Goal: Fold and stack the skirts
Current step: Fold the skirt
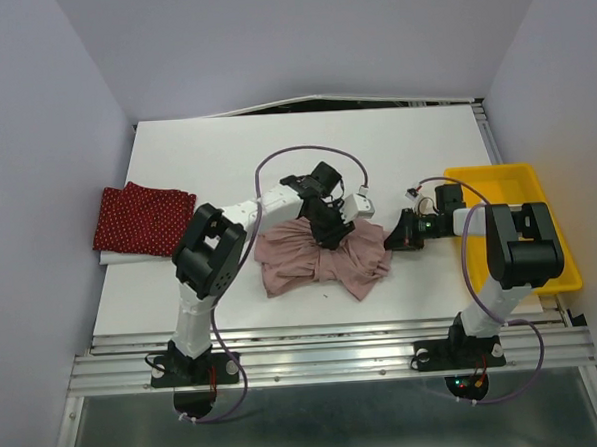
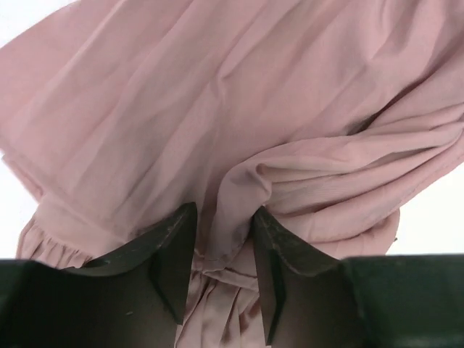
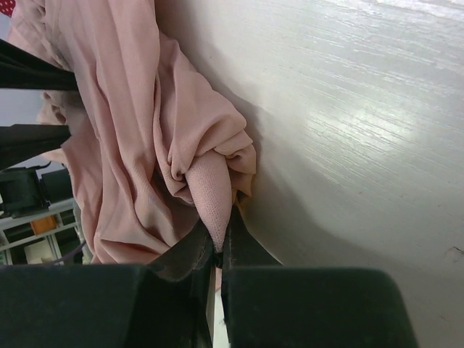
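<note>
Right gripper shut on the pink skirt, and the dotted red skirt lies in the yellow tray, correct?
No. The right gripper is shut on the pink skirt, but the dotted red skirt lies at the left edge of the table, not in the yellow tray, as the top external view shows.

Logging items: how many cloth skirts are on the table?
2. The dark red polka-dot cloth skirt lies folded at the left edge of the white table; the dusty pink ruffled skirt lies crumpled at its middle. None seems hidden.

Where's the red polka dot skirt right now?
In the top view, the red polka dot skirt lies folded at the far left of the table, beside the left arm, apart from the pink skirt.
</note>
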`<state>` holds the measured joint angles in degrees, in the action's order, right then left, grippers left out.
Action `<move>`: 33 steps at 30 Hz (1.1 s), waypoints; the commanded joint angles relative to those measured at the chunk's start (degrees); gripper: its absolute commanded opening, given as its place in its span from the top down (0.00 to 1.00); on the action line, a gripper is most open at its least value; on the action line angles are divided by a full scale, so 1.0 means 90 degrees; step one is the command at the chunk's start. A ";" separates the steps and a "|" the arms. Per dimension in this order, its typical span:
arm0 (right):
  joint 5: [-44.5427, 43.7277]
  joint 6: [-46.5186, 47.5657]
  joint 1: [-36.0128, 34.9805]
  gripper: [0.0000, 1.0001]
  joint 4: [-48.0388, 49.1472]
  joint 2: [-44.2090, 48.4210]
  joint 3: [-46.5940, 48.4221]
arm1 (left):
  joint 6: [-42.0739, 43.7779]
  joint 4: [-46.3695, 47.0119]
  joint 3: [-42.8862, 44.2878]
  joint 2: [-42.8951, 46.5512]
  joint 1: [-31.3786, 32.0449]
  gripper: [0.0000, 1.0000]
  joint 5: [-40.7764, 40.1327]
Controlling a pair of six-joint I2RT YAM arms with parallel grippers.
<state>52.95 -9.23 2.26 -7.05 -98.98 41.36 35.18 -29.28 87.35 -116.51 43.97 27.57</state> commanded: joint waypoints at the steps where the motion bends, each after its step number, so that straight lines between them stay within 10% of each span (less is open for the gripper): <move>1: 0.0103 0.0176 0.0032 0.99 0.0041 0.0265 0.0004 | 0.0057 -0.0155 0.0313 0.0824 -0.0285 0.49 0.0265; 28: 0.0054 0.0206 0.0032 0.99 0.0090 0.0216 -0.0035 | -0.1164 -0.0526 0.2911 -0.1488 -0.0832 0.31 0.0969; 33: 0.0025 0.0254 0.0032 0.99 0.0051 0.0216 -0.0036 | -0.1155 -0.0605 0.2990 -0.1489 -0.0861 0.50 0.1272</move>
<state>52.97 -8.54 2.26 -7.05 -98.28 41.36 25.52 -34.00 111.35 -131.87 36.58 35.14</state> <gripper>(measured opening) 0.046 0.577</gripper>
